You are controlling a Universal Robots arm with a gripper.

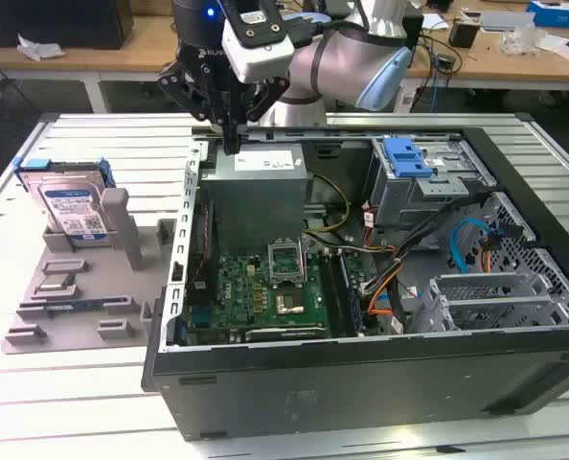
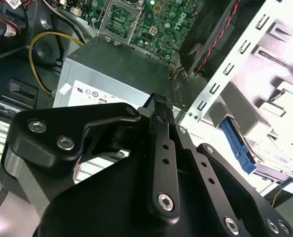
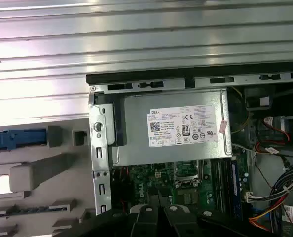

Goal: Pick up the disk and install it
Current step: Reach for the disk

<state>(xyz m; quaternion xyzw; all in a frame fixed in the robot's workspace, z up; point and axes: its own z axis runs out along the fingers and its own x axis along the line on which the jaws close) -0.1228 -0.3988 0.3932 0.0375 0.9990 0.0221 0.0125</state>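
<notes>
Ribbed aluminium makes up the bench (image 1: 93, 129), which carries an open black tower case (image 1: 361, 383) on its side. At the exterior view's left is a grey plastic stand (image 1: 64, 307) where the silver hard disk (image 1: 72, 206) in its blue carrier frame stands on edge, label toward the camera, long axis seemingly near upright, leaning back. Well apart, the black claw (image 1: 229, 134) hangs pinched together and empty over the case's grey power supply box (image 1: 256, 182); pick-up looks not yet begun, and calls for spread fingers at the disk's top edge.
</notes>
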